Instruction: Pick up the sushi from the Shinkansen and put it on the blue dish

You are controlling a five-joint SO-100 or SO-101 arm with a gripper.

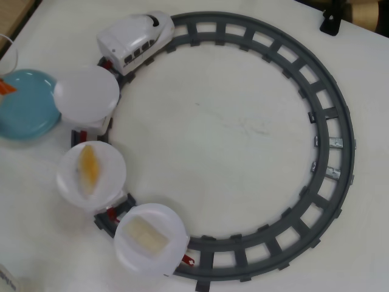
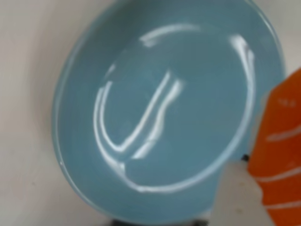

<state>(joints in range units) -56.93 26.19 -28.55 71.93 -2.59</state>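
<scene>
In the wrist view the blue dish point(image 2: 160, 108) fills most of the frame below the camera. The sushi point(image 2: 282, 155), bright orange with thin white stripes, looms large at the right edge, nearer the camera than the dish. My gripper point(image 2: 268, 193) is shut on it, and a pale finger point(image 2: 235, 193) shows beside it. In the overhead view the blue dish point(image 1: 27, 104) lies at the far left, with a bit of the sushi point(image 1: 6, 87) over its upper left rim. The arm itself is out of that frame. The white Shinkansen point(image 1: 137, 38) stands on the track at the top left.
A grey circular track point(image 1: 331, 121) rings the table. Behind the train come three cars with white plates: a bare one point(image 1: 87, 94) touching the dish's right side, one point(image 1: 104, 188) with a yellow-orange piece point(image 1: 89, 165), one point(image 1: 164, 255) with a pale cream piece point(image 1: 146, 234). A black object point(image 1: 331, 21) stands at the top right.
</scene>
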